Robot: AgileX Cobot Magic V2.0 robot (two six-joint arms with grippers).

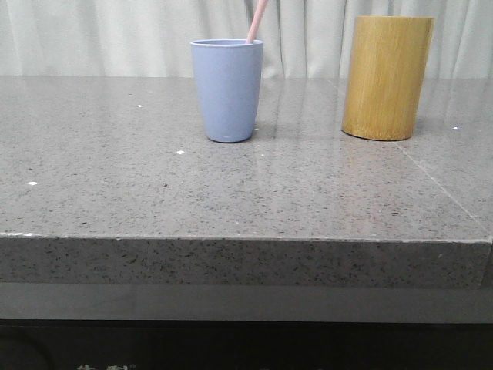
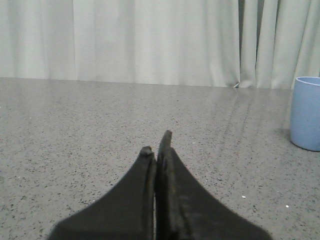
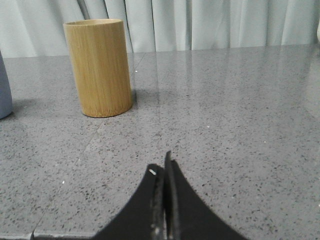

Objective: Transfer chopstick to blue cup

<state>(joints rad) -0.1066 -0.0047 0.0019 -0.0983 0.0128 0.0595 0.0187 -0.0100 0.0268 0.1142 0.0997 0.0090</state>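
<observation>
The chopstick (image 1: 257, 21) is already standing inside the blue cup (image 1: 226, 90), leaning against the far right part of the rim, and its top runs out of the front picture, so I cannot see how long it is. It looks thin, light and stiff, like a stick that would not bend much. It is also smooth and skinny, so I think it could slip or spin if it were pinched too softly or too near one end. The best place to hold it would be the pink part that sticks up above the rim, squeezed across its thin sides. The cup looks light too, with a small base, so a bump could tip it over. The tall bamboo holder (image 1: 387, 77) stands well apart from the cup, on the right side of the gray table (image 1: 246, 193). The job looks done to me. The left gripper (image 2: 156, 149) sits low over the bare table, with its two dark fingers pressed together and nothing between them. The right gripper (image 3: 164, 170) is low as well, pointing across the table with the holder ahead and off to one side, and its fingers are also pressed together with nothing in them.
</observation>
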